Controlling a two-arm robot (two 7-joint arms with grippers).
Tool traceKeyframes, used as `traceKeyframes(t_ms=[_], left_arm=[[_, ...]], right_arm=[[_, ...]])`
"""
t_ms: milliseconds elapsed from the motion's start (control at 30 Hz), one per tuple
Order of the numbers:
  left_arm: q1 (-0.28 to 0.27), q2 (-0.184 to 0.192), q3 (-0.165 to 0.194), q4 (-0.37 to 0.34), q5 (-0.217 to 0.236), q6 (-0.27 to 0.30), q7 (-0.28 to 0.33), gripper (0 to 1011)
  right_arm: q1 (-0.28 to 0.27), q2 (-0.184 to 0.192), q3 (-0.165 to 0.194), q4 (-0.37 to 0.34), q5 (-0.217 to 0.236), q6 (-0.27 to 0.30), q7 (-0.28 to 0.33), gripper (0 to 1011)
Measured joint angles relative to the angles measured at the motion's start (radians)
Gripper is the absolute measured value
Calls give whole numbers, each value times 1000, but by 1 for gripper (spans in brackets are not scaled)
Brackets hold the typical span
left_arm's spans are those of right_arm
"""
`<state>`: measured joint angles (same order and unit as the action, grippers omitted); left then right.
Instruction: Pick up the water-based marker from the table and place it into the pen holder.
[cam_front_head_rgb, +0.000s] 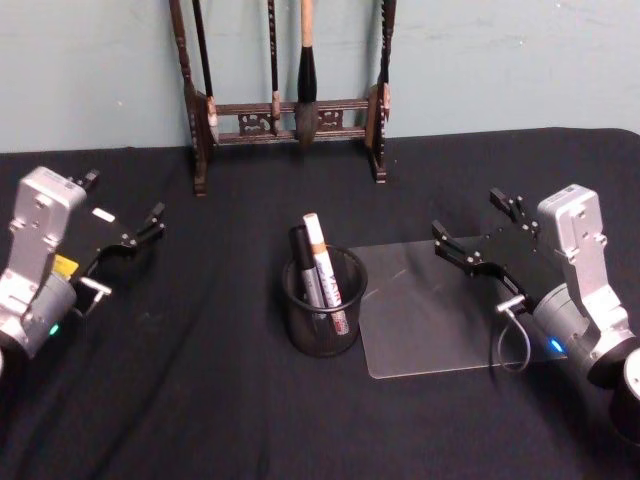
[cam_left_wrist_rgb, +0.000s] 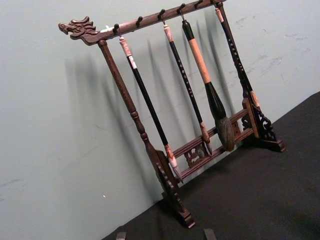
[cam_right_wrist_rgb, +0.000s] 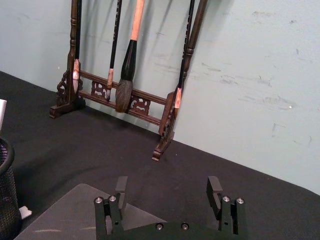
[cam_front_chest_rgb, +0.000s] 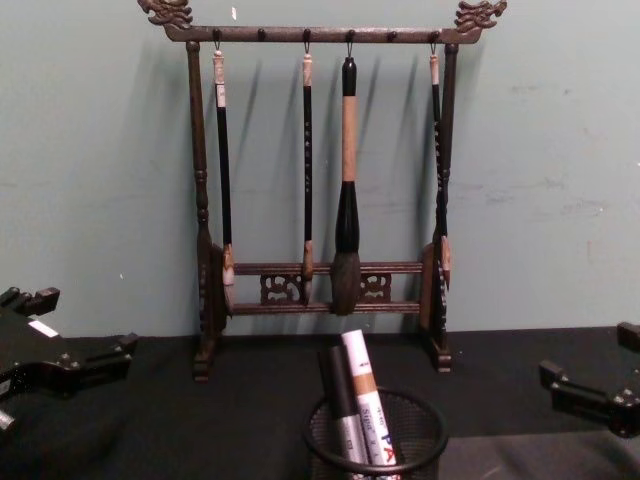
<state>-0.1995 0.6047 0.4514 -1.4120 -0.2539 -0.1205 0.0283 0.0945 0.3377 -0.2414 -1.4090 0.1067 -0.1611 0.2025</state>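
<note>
The pen holder (cam_front_head_rgb: 322, 338), a black wire-mesh cup, stands at the table's centre; it also shows in the chest view (cam_front_chest_rgb: 422, 440) and the right wrist view (cam_right_wrist_rgb: 6, 200). The water-based marker (cam_front_head_rgb: 322, 262), white with a brown band, stands upright inside it (cam_front_chest_rgb: 362, 392) beside a black marker (cam_front_head_rgb: 301, 258). My left gripper (cam_front_head_rgb: 120, 203) hovers open at the far left, well away from the holder, with nothing in it (cam_front_chest_rgb: 85, 322). My right gripper (cam_front_head_rgb: 475, 222) hangs open and empty to the holder's right (cam_right_wrist_rgb: 167, 185).
A clear plastic sheet (cam_front_head_rgb: 430, 320) lies flat on the black cloth just right of the holder, under my right gripper. A tall dark wooden rack (cam_front_head_rgb: 290, 115) hung with calligraphy brushes stands at the back edge against the wall.
</note>
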Motion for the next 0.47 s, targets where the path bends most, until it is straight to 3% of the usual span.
traceKeyframes(t_ms=[467], left_arm=[[0,0,0,0,0,0,0,1001]], right_arm=[[0,0,0,0,0,0,0,1002]])
